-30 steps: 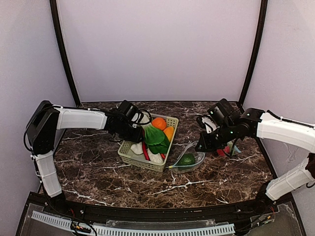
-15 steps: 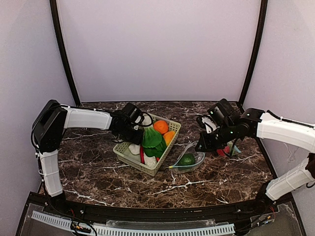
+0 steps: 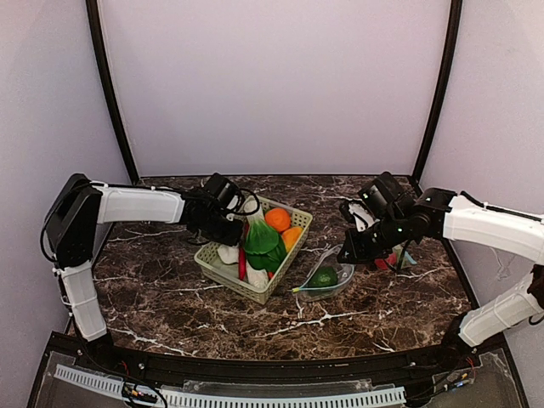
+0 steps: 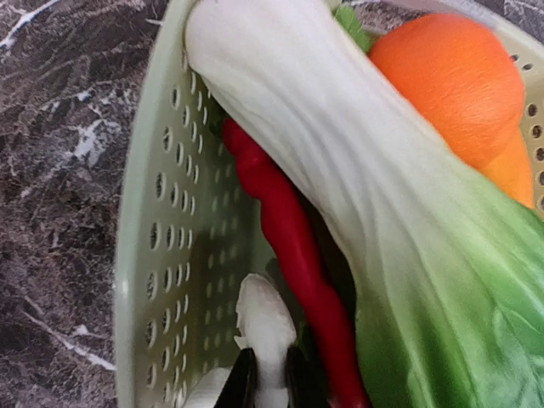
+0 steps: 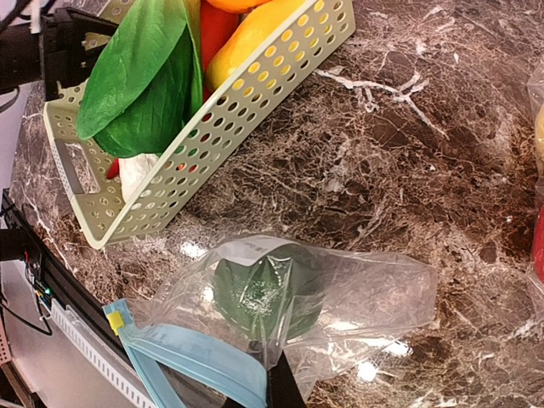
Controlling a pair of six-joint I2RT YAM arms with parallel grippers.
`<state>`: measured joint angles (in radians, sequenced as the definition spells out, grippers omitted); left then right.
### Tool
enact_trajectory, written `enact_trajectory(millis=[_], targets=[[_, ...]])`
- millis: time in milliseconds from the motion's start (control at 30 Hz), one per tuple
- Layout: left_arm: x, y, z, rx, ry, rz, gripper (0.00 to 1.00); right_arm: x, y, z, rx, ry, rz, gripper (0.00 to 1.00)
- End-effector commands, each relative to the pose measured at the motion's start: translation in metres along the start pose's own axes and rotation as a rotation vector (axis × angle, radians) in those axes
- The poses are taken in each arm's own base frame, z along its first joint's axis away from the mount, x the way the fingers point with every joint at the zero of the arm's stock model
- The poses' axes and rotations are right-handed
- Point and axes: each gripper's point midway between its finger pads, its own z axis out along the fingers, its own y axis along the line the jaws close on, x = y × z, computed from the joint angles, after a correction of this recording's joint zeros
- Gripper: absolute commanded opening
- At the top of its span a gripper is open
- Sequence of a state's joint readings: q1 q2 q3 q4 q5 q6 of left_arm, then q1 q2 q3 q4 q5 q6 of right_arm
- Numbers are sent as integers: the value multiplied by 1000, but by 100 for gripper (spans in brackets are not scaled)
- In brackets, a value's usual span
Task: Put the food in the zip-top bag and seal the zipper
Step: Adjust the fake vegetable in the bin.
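A pale green basket (image 3: 223, 270) holds the food: an orange (image 3: 275, 219), leafy greens (image 3: 262, 240), a red chilli (image 4: 289, 246) and a white radish (image 4: 265, 327). My left gripper (image 3: 231, 231) reaches into the basket's left end. In the left wrist view, the left gripper (image 4: 268, 374) has its jaws pressed on both sides of the radish's narrow end. The clear zip-top bag (image 5: 340, 289), with a blue zipper, lies right of the basket with a dark green round food (image 5: 263, 293) inside. My right gripper (image 5: 279, 384) is shut on the bag's plastic near its mouth.
The basket wall (image 4: 161, 255) stands close to the left fingers. A second clear packet with a red item (image 3: 395, 257) lies behind the right gripper. The bag (image 3: 327, 276) sits mid-table on dark marble, and the table's black front rail runs along the bottom.
The basket has swung and slid a little to the left. My left gripper's jaws have narrowed onto the white radish. The right arm and bag have stayed put.
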<state>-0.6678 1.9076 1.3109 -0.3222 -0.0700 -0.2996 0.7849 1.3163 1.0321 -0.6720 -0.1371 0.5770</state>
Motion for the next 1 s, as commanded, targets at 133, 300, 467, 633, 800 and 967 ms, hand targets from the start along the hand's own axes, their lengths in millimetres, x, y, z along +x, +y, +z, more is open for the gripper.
enact_trajectory(millis=[133, 300, 467, 633, 800, 967], targets=[[-40, -6, -107, 88, -241, -23, 9, -12, 5, -5, -18, -47, -13, 0], [-31, -18, -144, 191, -279, 28, 8, -14, 6, -5, -20, -48, -18, 0], [-22, -24, -175, 254, -289, 64, 9, -15, 7, -5, -20, -48, -21, 0], [-17, -29, -186, 293, -291, 91, 9, -16, 8, -5, -22, -48, -22, 0], [-16, -32, -180, 309, -285, 89, 9, -13, 6, -4, -19, -43, -16, 0], [-8, -42, -147, 333, -222, 80, 7, -10, 3, 0, -9, -29, -8, 0]])
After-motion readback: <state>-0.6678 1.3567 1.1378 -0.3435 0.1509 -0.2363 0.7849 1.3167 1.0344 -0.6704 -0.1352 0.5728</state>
